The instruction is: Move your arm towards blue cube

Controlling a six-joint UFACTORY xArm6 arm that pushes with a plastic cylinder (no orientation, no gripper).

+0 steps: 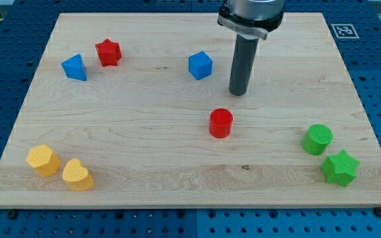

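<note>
The blue cube [200, 65] sits on the wooden board [144, 132] at the upper middle of the view. My tip [237, 92] is at the lower end of the dark rod, just to the right of the blue cube and a little below it, apart from it by a small gap. A red cylinder [221, 123] lies below my tip, slightly to the left.
A blue triangular block [75, 67] and a red star [108, 52] lie at the upper left. A yellow hexagon-like block [43, 160] and a yellow heart [77, 175] lie at the lower left. A green cylinder [317, 139] and a green star [340, 167] lie at the lower right.
</note>
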